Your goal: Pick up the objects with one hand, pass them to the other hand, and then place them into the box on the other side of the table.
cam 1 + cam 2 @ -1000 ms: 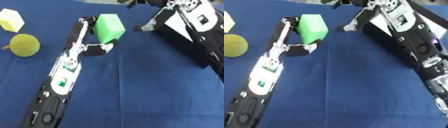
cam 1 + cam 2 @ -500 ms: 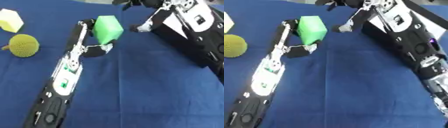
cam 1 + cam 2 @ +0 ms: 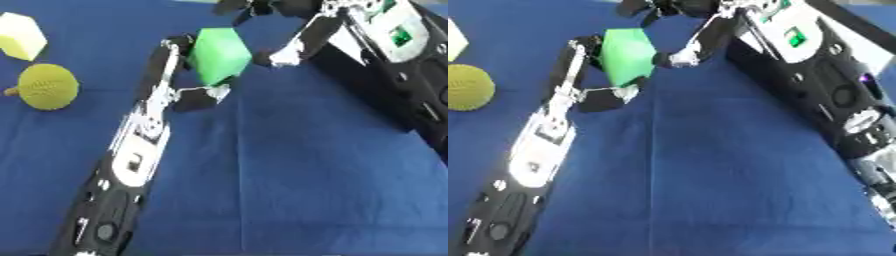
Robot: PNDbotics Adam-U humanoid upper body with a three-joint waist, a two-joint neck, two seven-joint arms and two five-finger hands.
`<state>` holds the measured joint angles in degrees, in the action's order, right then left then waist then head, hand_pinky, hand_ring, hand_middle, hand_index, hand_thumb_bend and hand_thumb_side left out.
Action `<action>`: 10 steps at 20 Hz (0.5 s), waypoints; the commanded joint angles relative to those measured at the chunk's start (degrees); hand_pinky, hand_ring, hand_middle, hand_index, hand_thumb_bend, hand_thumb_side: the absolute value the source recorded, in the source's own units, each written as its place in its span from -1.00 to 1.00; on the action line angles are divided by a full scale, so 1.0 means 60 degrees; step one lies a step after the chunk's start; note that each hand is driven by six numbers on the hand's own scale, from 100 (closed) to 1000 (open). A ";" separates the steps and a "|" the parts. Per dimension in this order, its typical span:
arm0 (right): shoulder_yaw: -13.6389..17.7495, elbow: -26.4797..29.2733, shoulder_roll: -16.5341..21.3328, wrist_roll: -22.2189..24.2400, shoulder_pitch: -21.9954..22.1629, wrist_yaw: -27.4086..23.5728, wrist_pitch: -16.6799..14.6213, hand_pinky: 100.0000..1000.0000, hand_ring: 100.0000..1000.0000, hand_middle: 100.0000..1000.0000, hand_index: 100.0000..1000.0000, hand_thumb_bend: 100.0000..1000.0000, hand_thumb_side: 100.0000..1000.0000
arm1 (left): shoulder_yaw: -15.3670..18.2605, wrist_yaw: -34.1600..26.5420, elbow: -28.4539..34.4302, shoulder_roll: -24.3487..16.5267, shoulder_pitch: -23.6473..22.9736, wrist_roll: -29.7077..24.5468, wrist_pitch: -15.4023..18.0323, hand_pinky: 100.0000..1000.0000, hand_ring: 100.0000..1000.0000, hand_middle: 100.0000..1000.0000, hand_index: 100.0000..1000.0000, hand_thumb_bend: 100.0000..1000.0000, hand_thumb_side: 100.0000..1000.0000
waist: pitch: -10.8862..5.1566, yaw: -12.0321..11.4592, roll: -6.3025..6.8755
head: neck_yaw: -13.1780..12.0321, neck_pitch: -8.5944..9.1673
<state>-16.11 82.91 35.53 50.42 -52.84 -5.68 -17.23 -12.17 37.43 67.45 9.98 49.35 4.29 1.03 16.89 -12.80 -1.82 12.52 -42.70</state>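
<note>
- Two hands meet over the blue tablecloth (image 3: 289, 175) at the far middle of the table, with a green cube (image 3: 219, 54) between them.
- The left hand (image 3: 179, 82) reaches up from the lower left; its fingers run up the cube's left side and its thumb curls in under the cube's lower edge, so the cube is pinched between them and held tilted on a corner, clear of the cloth as far as can be seen.
- The right hand (image 3: 677, 27) comes in from the upper right. Its fingers are spread: dark ones arch over the top of the cube, and the white-tipped thumb (image 3: 677, 57) sits just beside the cube's right face, touching it or nearly so; which cannot be told. It has not closed round the cube.
- The right forearm (image 3: 815, 85), black with white panels and a small green mark, slants down toward the right edge.
- A yellow-green bumpy ball (image 3: 45, 87) with a short stub on its left side lies on the cloth well apart from the hands, at the left.
- A pale yellow cube (image 3: 21, 36) lies just beyond that ball, near the upper left corner.
</note>
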 commanded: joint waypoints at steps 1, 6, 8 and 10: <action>-0.0112 0.0235 0.0270 0.0258 -0.0067 -0.0109 -0.0182 0.80 1.00 0.93 0.86 -0.66 -0.65 | 0.0000 0.0040 0.0144 0.0121 0.0137 0.0050 0.0077 0.07 0.12 -0.16 -0.12 -1.00 -0.79 | -0.0375 0.0032 -0.0148 | -0.0041 -0.0103; -0.0312 0.0473 0.0354 0.0258 -0.0002 -0.0327 0.0032 0.81 1.00 0.94 0.87 -0.69 -0.60 | 0.0017 0.0252 0.0125 0.0115 0.0144 0.0120 0.0130 0.07 0.12 -0.16 -0.12 -1.00 -0.82 | -0.0374 0.0086 -0.0145 | -0.0103 -0.0116; -0.0313 0.0526 0.0376 0.0258 0.0010 -0.0342 0.0102 0.81 1.00 0.94 0.87 -0.69 -0.58 | 0.0016 0.0329 0.0126 0.0127 0.0144 0.0161 0.0156 0.07 0.12 -0.16 -0.12 -1.00 -0.82 | -0.0365 0.0100 -0.0141 | -0.0098 -0.0102; -0.0329 0.0552 0.0385 0.0258 0.0023 -0.0320 0.0136 0.81 1.00 0.95 0.88 -0.69 -0.56 | 0.0002 0.0385 0.0150 0.0148 0.0138 0.0188 0.0186 0.07 0.12 -0.16 -0.12 -1.00 -0.82 | -0.0355 0.0108 -0.0143 | -0.0093 -0.0076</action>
<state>-17.75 84.76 36.72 51.18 -52.08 -7.12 -16.07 -12.18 39.32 67.13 10.13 49.20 5.04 1.93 16.89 -12.27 -2.00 12.13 -43.19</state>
